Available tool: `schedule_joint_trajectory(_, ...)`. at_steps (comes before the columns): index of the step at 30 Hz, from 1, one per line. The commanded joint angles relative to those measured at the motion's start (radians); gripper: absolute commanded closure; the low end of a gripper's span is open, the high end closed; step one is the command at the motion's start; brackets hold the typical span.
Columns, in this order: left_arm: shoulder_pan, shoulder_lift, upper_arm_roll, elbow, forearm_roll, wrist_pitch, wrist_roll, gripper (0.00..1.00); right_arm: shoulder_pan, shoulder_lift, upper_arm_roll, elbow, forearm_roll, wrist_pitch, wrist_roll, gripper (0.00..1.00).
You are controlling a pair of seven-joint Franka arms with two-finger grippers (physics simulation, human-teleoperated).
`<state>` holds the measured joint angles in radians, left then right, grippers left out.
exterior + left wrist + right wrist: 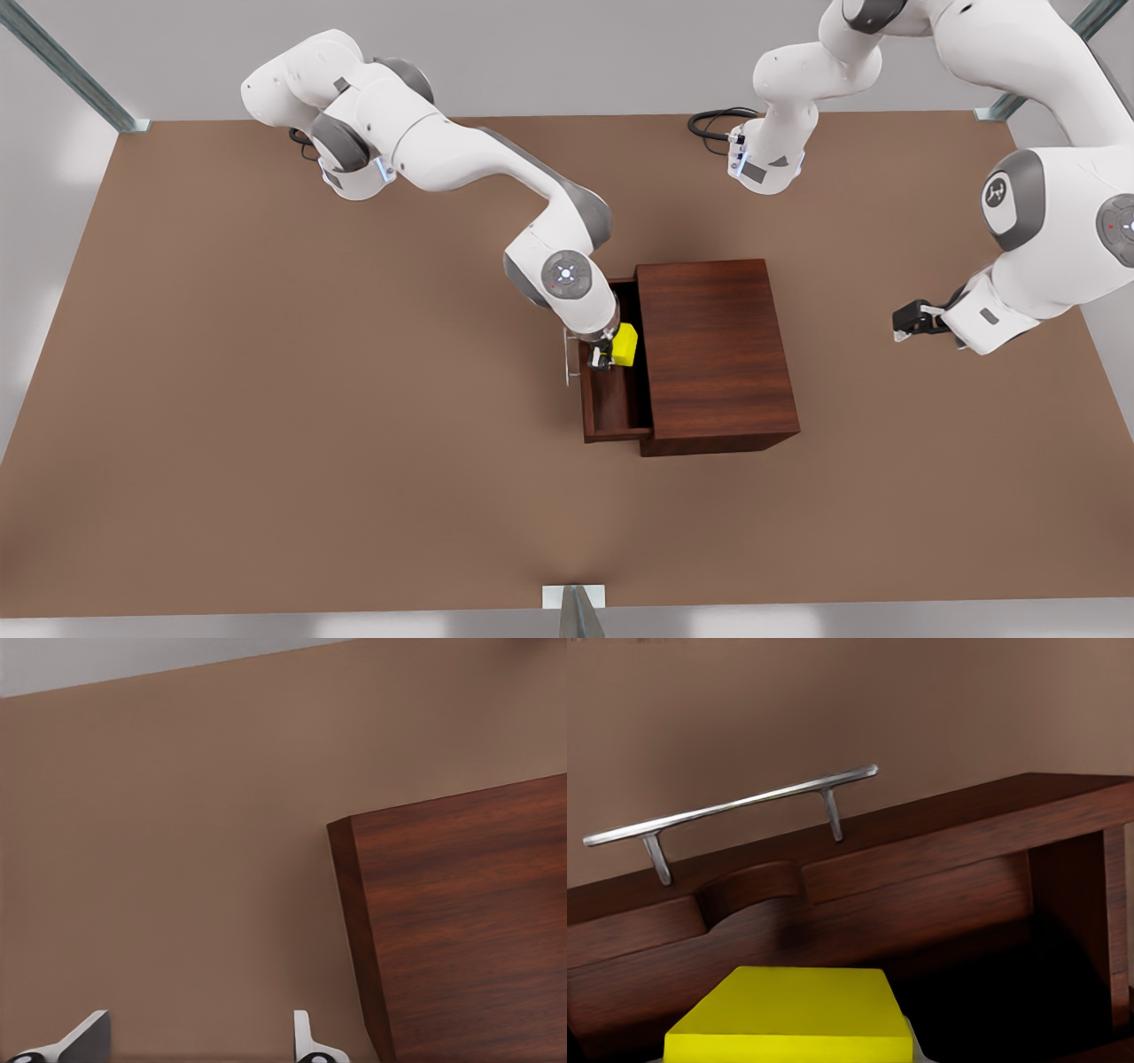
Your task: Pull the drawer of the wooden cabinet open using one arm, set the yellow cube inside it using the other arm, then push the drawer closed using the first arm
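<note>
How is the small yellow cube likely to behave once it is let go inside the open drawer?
The small bright yellow plain-faced cube looks rigid with flat faces, so it should probably sit still, not roll. The right pincer grips it over the open dark wooden drawer; smooth faces might slip.

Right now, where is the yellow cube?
In the front view, the yellow cube is held by the right pincer over the open drawer, beside the wooden cabinet.

The brown counter carries the cabinet, which stands near its middle, toward the front view's right. Two white arm bases sit along its far edge, each with a black cable beside it.
</note>
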<state>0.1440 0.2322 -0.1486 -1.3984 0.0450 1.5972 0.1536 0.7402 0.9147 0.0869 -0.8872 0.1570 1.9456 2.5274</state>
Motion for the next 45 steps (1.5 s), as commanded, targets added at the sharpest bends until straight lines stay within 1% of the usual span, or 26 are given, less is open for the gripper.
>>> schedule_joint_trajectory(1, 0.002, -0.002, 0.0, -0.001, -0.002, 0.0, -0.003, 0.0, 0.001, 0.0, 0.001, 0.001, 0.001, -0.005, 0.073, 0.09)
schedule_joint_trajectory(2, -0.001, -0.002, -0.002, 0.001, 0.0, 0.0, -0.006, 0.0, 0.002, 0.0, 0.001, 0.001, -0.016, -0.005, 0.073, 0.0)
schedule_joint_trajectory(9, -0.004, -0.002, -0.005, 0.001, -0.002, -0.002, -0.028, 0.0, 0.004, -0.002, 0.004, -0.001, -0.019, -0.008, 0.073, 0.0)
schedule_joint_trajectory(19, -0.004, -0.002, -0.003, 0.001, 0.0, -0.002, -0.025, 0.0, 0.013, 0.012, -0.001, -0.022, -0.079, 0.004, 0.07, 0.0)
schedule_joint_trajectory(21, -0.006, -0.002, -0.005, 0.001, -0.004, -0.002, -0.029, 0.0, 0.013, -0.006, -0.001, -0.019, -0.074, -0.026, 0.071, 0.0)
schedule_joint_trajectory(22, -0.011, -0.002, -0.008, 0.002, -0.014, -0.002, -0.072, 0.0, 0.01, -0.03, -0.003, -0.016, -0.07, -0.086, 0.077, 0.0)
schedule_joint_trajectory(24, -0.055, -0.002, -0.008, 0.006, -0.019, -0.003, -0.193, 0.0, -0.024, -0.091, 0.01, -0.012, -0.028, -0.148, 0.077, 0.0)
schedule_joint_trajectory(25, -0.092, -0.001, -0.008, 0.007, -0.019, -0.003, -0.281, 0.0, -0.068, -0.132, 0.022, -0.013, -0.028, -0.198, 0.071, 0.0)
schedule_joint_trajectory(27, -0.155, -0.001, -0.008, 0.007, -0.019, -0.003, -0.417, 0.0, -0.201, -0.189, 0.059, -0.013, -0.028, -0.362, -0.056, 0.0)
schedule_joint_trajectory(28, -0.195, -0.001, -0.008, 0.007, -0.019, -0.003, -0.518, 0.0, -0.301, -0.229, 0.076, -0.012, -0.028, -0.464, -0.163, 0.0)
schedule_joint_trajectory(29, -0.237, 0.001, -0.008, 0.015, -0.019, -0.002, -0.624, 0.0, -0.399, -0.255, 0.076, -0.013, -0.037, -0.566, -0.344, 0.0)
schedule_joint_trajectory(30, -0.279, 0.012, -0.008, 0.028, -0.019, 0.001, -0.744, 0.0, -0.49, -0.272, 0.077, -0.015, -0.077, -0.623, -0.548, 0.0)
schedule_joint_trajectory(31, -0.372, 0.058, -0.008, 0.065, -0.019, 0.006, -1.046, 0.45, -0.6, -0.323, 0.083, -0.044, -0.175, -0.616, -0.968, 0.0)
schedule_joint_trajectory(32, -0.424, 0.075, -0.006, 0.067, -0.072, -0.005, -1.274, 1.0, -0.677, -0.33, 0.083, -0.073, -0.217, -0.568, -1.312, 0.0)
schedule_joint_trajectory(33, -0.458, 0.09, -0.009, 0.058, -0.099, -0.003, -1.479, 1.0, -0.734, -0.373, 0.079, -0.16, -0.25, -0.475, -1.657, 0.0)
schedule_joint_trajectory(34, -0.498, 0.131, -0.006, 0.076, -0.065, 0.016, -1.671, 1.0, -0.762, -0.422, 0.045, -0.252, -0.249, -0.369, -1.978, 0.0)
schedule_joint_trajectory(35, -0.537, 0.157, -0.008, 0.091, -0.062, 0.101, -1.892, 1.0, -0.754, -0.471, -0.048, -0.341, -0.241, -0.359, -2.443, 0.0)
schedule_joint_trajectory(36, -0.558, 0.168, -0.006, 0.094, -0.062, 0.154, -2.02, 1.0, -0.723, -0.516, -0.123, -0.413, -0.214, -0.367, -2.585, 0.0)
schedule_joint_trajectory(37, -0.586, 0.208, -0.006, 0.142, -0.059, 0.182, -2.152, 1.0, -0.696, -0.559, -0.147, -0.495, -0.209, -0.373, -2.526, 0.0)
schedule_joint_trajectory(38, -0.613, 0.248, -0.003, 0.185, -0.053, 0.184, -2.233, 1.0, -0.68, -0.556, -0.145, -0.498, -0.214, -0.427, -2.492, 0.0)
schedule_joint_trajectory(39, -0.655, 0.291, -0.003, 0.222, -0.014, 0.187, -2.316, 1.0, -0.676, -0.56, -0.145, -0.524, -0.22, -0.439, -2.468, 0.0)
schedule_joint_trajectory(40, -0.679, 0.32, -0.003, 0.249, -0.011, 0.199, -2.367, 1.0, -0.67, -0.601, -0.144, -0.608, -0.22, -0.403, -2.452, 0.0)
schedule_joint_trajectory(41, -0.704, 0.337, -0.003, 0.253, -0.011, 0.241, -2.428, 1.0, -0.67, -0.744, -0.142, -0.86, -0.22, -0.237, -2.446, 0.0)
schedule_joint_trajectory(42, -0.727, 0.355, -0.003, 0.253, -0.011, 0.242, -2.462, 1.0, -0.67, -0.829, -0.142, -1.007, -0.22, -0.14, -2.435, 0.0)
schedule_joint_trajectory(43, -0.75, 0.368, 0.0, 0.253, -0.004, 0.256, -2.507, 1.0, -0.671, -0.853, -0.142, -1.049, -0.218, -0.12, -2.426, 0.0)
schedule_joint_trajectory(45, -0.777, 0.4, 0.0, 0.251, 0.029, 0.305, -2.623, 1.0, -0.679, -0.855, -0.147, -1.044, -0.218, -0.128, -2.411, 0.0)
